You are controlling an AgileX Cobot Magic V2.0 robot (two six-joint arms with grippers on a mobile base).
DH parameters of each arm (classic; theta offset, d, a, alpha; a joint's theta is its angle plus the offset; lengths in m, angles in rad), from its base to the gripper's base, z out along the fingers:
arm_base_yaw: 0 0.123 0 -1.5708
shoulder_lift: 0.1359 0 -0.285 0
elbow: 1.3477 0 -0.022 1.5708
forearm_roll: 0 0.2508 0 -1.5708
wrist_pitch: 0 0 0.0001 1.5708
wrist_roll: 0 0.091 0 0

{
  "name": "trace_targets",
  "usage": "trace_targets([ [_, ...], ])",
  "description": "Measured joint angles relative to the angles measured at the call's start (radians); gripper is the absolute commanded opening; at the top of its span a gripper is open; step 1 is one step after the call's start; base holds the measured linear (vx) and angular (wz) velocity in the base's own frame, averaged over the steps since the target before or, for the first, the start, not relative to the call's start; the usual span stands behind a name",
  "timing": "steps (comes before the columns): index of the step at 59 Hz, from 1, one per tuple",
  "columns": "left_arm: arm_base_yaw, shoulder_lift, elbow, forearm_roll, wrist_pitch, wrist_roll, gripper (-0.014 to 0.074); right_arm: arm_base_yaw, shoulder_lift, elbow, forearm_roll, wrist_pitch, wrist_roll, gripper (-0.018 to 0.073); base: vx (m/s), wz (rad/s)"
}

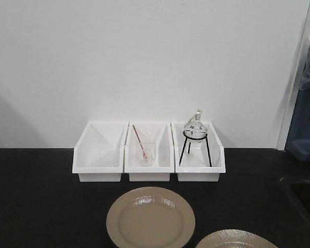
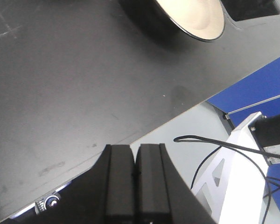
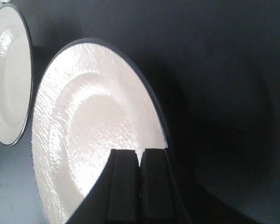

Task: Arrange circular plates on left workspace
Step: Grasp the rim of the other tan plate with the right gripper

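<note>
right gripper (image 3: 140, 153) has its two black fingers pressed together with nothing between them, and the near rim of a plate (image 3: 84, 130) lies right at its tips; i can't tell whether they touch. a second plate (image 3: 7, 70) sits further ahead, off to its left, apart from the first. both are round and shallow, glossy beige on top, with a raised rim and a thin dark edge. left gripper (image 2: 136, 148) is closed too and empty, above the matte black benchtop (image 2: 74, 93) near its front edge, one plate well ahead to its right. three white bins (image 1: 149, 176) stand beyond the plates.
</note>
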Motion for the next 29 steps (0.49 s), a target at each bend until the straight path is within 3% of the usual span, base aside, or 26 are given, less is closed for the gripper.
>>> trace_targets([
  [15, 0.000, -0.050, 0.000, 0.002, 0.005, -0.011, -0.0003, 0.000, 0.023, -0.011, -0.032, -0.048, 0.010, 0.0587, 0.00, 0.00],
  [20, 0.000, -0.049, 0.000, 0.002, 0.005, -0.017, -0.0003, 0.000, 0.063, -0.011, -0.028, -0.038, 0.010, 0.0625, 0.00, 0.00],
  [29, 0.000, -0.049, 0.000, 0.002, 0.004, -0.018, -0.0003, 0.000, 0.151, -0.011, 0.017, 0.016, -0.035, 0.0580, 0.00, 0.00],
])
